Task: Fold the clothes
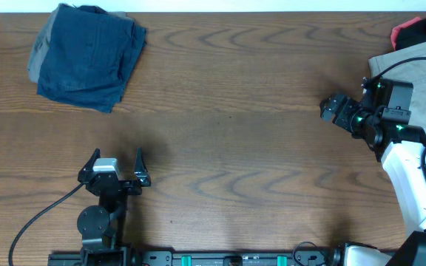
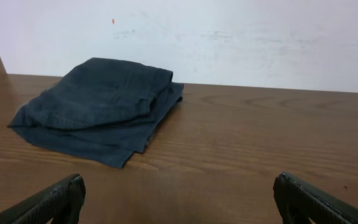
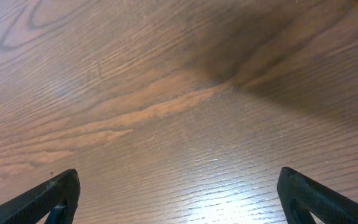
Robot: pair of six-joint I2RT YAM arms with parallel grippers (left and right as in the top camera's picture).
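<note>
A folded dark navy pair of shorts (image 1: pixel 89 55) lies at the table's far left, with a grey-olive edge (image 1: pixel 34 63) showing under its left side. It also shows in the left wrist view (image 2: pixel 98 106). A beige pair (image 1: pixel 424 81) lies at the far right, partly under my right arm. My left gripper (image 1: pixel 117 157) is open and empty near the front, well short of the navy pair, its jaws wide apart (image 2: pixel 179 202). My right gripper (image 1: pixel 333 109) is open and empty over bare wood left of the beige pair, and its wrist view shows only table between the jaws (image 3: pixel 179 196).
A red and black garment (image 1: pixel 420 31) lies at the far right corner behind the beige pair. A white wall (image 2: pixel 229 37) rises behind the table's far edge. Cables run from both wrists, the left one to the front left corner and the right one over the beige pair.
</note>
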